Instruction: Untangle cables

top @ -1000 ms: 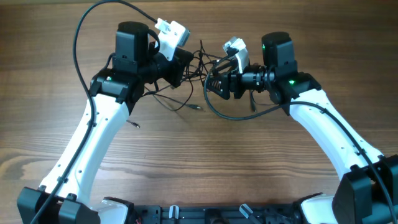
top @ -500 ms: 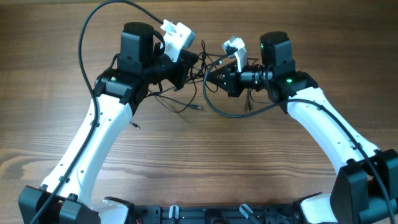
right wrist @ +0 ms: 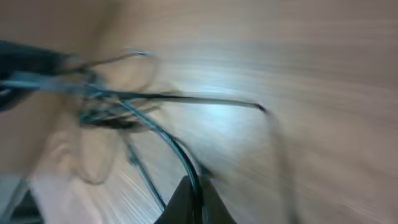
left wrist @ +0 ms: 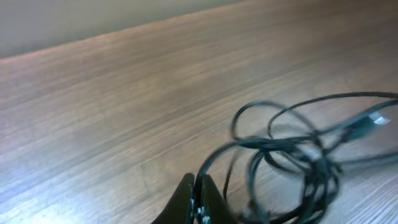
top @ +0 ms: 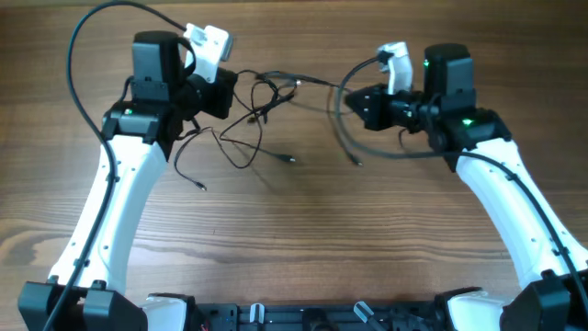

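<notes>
The left tool [top: 230, 89] is pinched shut on the cables [left wrist: 280, 144] near the far edge of the counter [top: 303, 248], left of centre. The right tool [top: 355, 101], its jaws likewise closed tight, grips a strand toward the far right. The tangle hangs stretched between them, with loose plug ends trailing onto the counter's middle.

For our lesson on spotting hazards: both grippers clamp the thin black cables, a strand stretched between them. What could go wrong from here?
1. The cables run nearly taut from the left gripper to the right gripper; more pull may tighten the loops beside the left gripper rather than free them.
2. Each grip is at the very tip, so a thin strand could slip out.
3. The loose plug end on the table may snag a loop.
</notes>
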### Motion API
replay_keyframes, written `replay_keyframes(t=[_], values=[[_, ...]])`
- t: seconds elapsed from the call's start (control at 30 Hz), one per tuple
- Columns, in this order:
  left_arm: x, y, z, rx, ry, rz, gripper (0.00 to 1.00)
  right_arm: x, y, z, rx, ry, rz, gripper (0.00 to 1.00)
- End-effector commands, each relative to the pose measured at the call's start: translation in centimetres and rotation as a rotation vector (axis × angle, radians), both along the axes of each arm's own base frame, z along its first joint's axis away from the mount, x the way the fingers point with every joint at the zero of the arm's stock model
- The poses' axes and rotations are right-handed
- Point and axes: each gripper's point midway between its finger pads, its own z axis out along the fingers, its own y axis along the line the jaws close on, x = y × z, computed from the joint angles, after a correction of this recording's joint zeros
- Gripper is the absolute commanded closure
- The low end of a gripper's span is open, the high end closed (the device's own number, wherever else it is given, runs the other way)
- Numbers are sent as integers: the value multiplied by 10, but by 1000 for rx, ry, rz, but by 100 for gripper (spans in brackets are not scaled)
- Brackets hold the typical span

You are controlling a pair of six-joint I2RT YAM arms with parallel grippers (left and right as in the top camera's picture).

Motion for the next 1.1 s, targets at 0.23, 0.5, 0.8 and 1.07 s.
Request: replay_keyframes(t=[0.23, 0.5, 0.8, 1.07], values=[[18, 44, 11, 138, -84, 132, 96, 1, -163, 39, -677, 45, -577, 96], [1, 14, 14, -17, -33, 3, 96, -1, -168, 42, -679, 61, -584, 96], [-17, -31, 7, -152, 43, -178, 47, 6, -116, 45, -526, 19, -411, 96], [-17, -69, -39, -168, 162, -272, 46, -5, -40, 67, -439, -62, -214, 96]])
